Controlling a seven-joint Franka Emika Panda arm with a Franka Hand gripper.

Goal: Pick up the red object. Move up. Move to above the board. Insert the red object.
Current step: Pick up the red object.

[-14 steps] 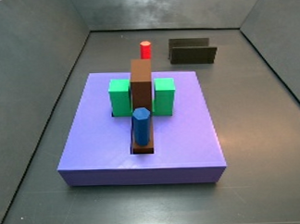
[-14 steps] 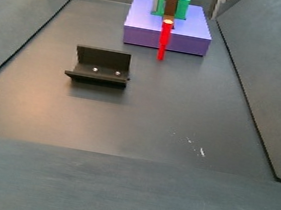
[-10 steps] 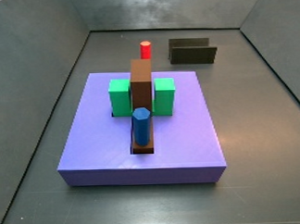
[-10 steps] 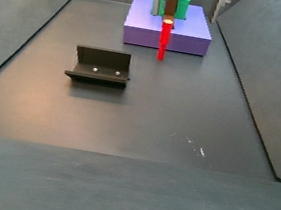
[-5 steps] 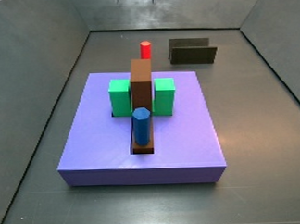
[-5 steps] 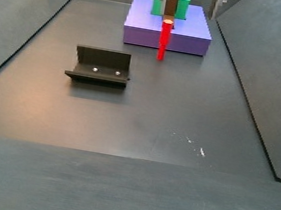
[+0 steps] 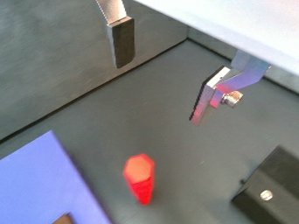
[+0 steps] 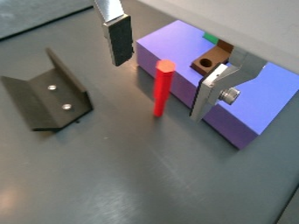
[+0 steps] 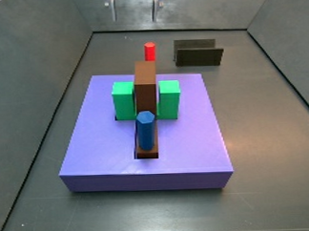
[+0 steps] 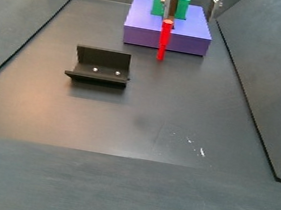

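Observation:
The red object (image 9: 149, 51) is a thin red peg standing upright on the dark floor just beyond the far edge of the board (image 9: 184, 145). It also shows in both wrist views (image 7: 140, 178) (image 8: 162, 87) and in a side view (image 10: 164, 38). The board is a lavender slab with a brown centre strip (image 9: 146, 84), two green blocks and a blue peg (image 9: 145, 130). My gripper (image 8: 163, 68) is open and empty, higher than the red peg but off to one side of it. In a side view the gripper (image 9: 134, 7) shows only at the top edge.
The fixture (image 9: 198, 53), a dark U-shaped bracket, stands on the floor near the red peg and also shows in a wrist view (image 8: 47, 92). Grey walls enclose the floor on all sides. The brown strip has a round hole (image 8: 205, 63) near its end.
My gripper's fingers have come down a little into the top of the side view. The red peg, the board and the fixture have not moved.

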